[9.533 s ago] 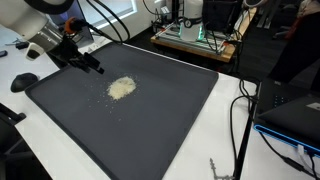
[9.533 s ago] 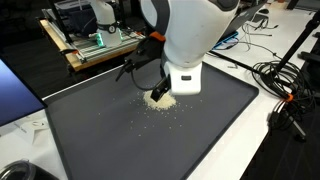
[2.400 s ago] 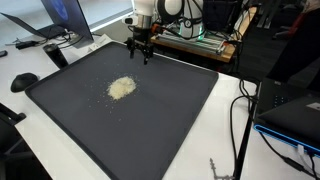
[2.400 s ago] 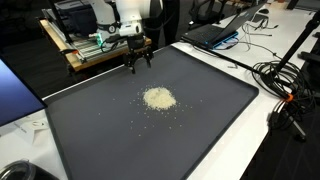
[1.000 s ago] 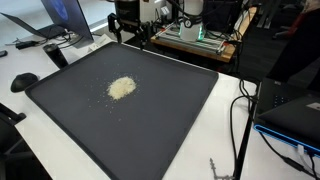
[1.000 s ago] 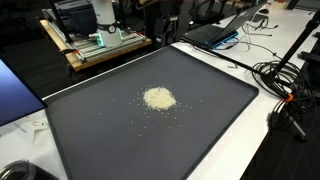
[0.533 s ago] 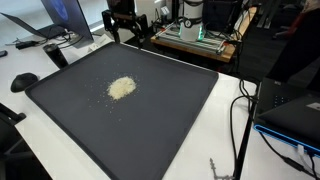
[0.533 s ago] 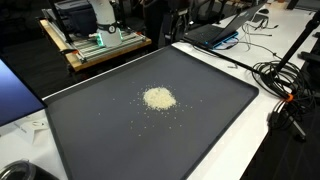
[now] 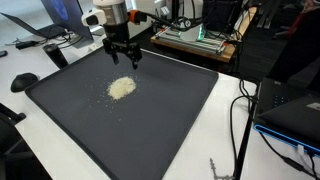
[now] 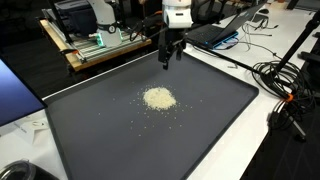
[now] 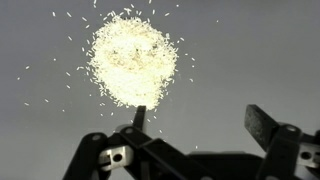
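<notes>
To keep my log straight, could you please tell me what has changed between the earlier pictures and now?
The arm, which had drawn back toward the edge of the mat, has swung in again and now hangs over the mat close to the pile of grains, jaws open and empty. Nothing was grasped or released. The pile and mat lie as before.

We're in a robotics lab here, or a tech office doing lab duty: a white desk [image 9: 232, 135] carries a big dark grey rubbery mat [image 9: 160, 115], and tangled black cables [image 10: 283, 78] snake along its edge. Behind it sit a wooden cart with a second robot arm on a green-lit base, an open black laptop [image 10: 213, 32] and a glowing blue monitor screen [image 9: 62, 14].
</notes>
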You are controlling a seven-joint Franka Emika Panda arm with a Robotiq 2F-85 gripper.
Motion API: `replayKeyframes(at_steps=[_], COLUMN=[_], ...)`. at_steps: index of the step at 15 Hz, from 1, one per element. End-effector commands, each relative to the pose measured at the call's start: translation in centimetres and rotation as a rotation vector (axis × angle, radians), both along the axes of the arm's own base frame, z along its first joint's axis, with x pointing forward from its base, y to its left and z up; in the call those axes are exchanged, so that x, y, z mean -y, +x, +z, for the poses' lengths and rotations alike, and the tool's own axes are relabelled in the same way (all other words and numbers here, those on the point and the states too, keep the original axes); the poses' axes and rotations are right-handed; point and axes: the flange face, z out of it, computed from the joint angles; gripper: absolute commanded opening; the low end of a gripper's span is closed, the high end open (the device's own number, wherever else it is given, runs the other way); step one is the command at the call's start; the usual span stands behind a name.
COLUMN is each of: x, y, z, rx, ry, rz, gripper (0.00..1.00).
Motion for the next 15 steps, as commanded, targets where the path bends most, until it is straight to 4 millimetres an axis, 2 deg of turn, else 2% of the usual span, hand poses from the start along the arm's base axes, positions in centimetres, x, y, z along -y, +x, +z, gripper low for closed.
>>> replayKeyframes(at_steps=[1, 8, 15], x=[1.0, 1.8, 3.0], y=[1.0, 1.8, 3.4], z=[-2.6, -7.2, -10.2], rx=[0.016, 0.039, 0.027], ry=[0.009, -0.048, -0.075], rz=[-0.033, -0.004, 0.033], gripper=[1.00, 1.00, 1.00])
